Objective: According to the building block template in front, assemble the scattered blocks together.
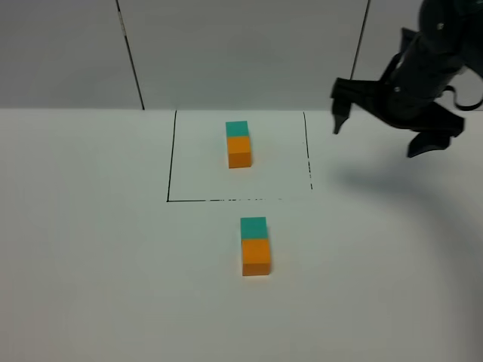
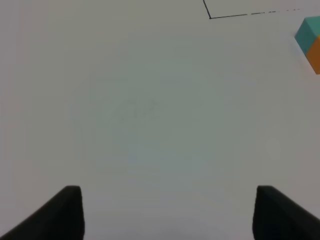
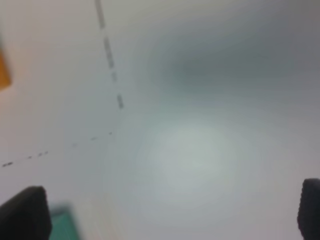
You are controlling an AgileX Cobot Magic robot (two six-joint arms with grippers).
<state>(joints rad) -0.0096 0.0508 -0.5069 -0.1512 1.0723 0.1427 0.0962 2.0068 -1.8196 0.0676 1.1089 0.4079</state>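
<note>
The building block template, a teal cube [image 1: 237, 128] joined to an orange cube [image 1: 239, 151], sits inside the black-lined rectangle [image 1: 170, 158]. The scattered blocks, a teal cube [image 1: 253, 227] and an orange cube [image 1: 256, 256], stand touching in a row in front of the rectangle. Both also show at the edge of the left wrist view, the teal cube [image 2: 307, 32] and the orange cube [image 2: 316, 56]. My right gripper [image 1: 381, 128] is open and empty, raised at the far right. My left gripper [image 2: 167, 215] is open and empty over bare table; it is outside the high view.
The white table [image 1: 90, 264] ends at a grey wall behind. The right wrist view is blurred; it shows the dashed rectangle corner [image 3: 112, 132], an orange patch [image 3: 2, 70] inside it and a teal patch [image 3: 62, 225] outside.
</note>
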